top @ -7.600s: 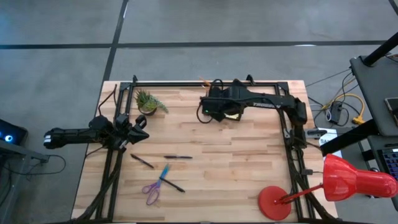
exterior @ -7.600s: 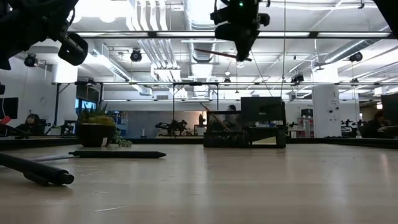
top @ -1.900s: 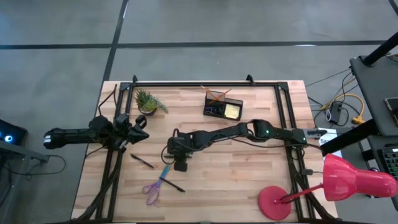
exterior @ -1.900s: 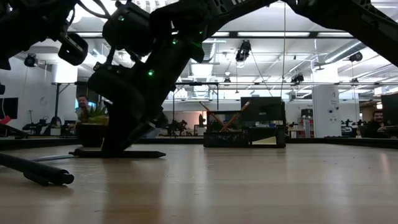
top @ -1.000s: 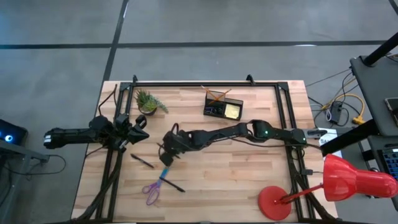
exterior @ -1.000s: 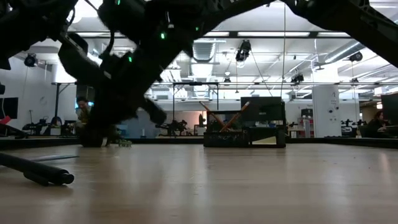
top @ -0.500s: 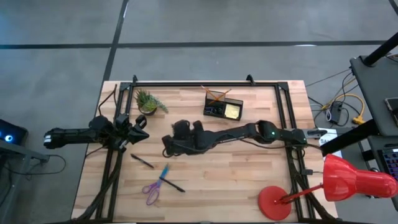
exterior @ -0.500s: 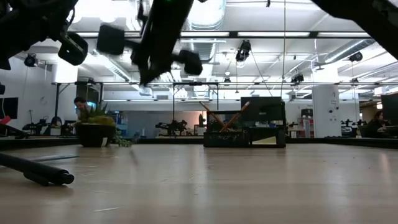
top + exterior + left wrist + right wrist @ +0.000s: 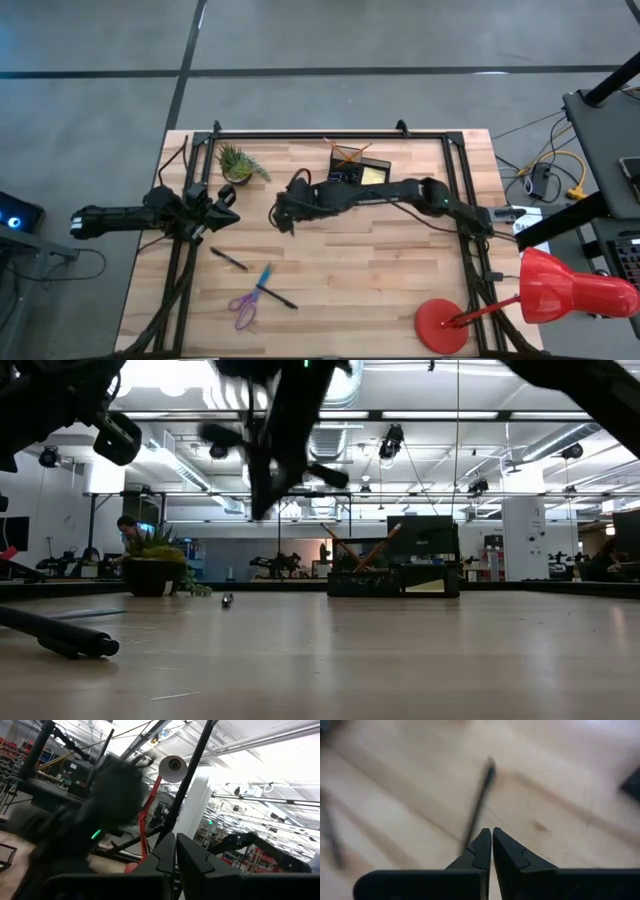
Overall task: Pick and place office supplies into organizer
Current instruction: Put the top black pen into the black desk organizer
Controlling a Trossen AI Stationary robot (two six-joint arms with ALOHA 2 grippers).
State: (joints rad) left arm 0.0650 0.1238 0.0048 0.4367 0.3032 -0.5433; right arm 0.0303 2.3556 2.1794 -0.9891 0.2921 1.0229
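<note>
While the right hand [image 9: 284, 212], pinched shut on nothing, hangs over the worktop [image 9: 380, 285], it should open, go down and pick up the thin black pen; the left hand [image 9: 224, 206] waits closed.

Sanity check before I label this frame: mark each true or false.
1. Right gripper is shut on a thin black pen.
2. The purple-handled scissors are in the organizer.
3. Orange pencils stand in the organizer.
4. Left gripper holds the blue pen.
1. False. The right gripper is shut on nothing, and a thin black pen lies on the table below its tips.
2. False. The purple-handled scissors lie on the table near its front edge, far from the organizer.
3. True. The orange pencils stand in its back section.
4. False. The left gripper is shut on nothing at the table's left edge; the blue pen lies by the scissors.
</note>
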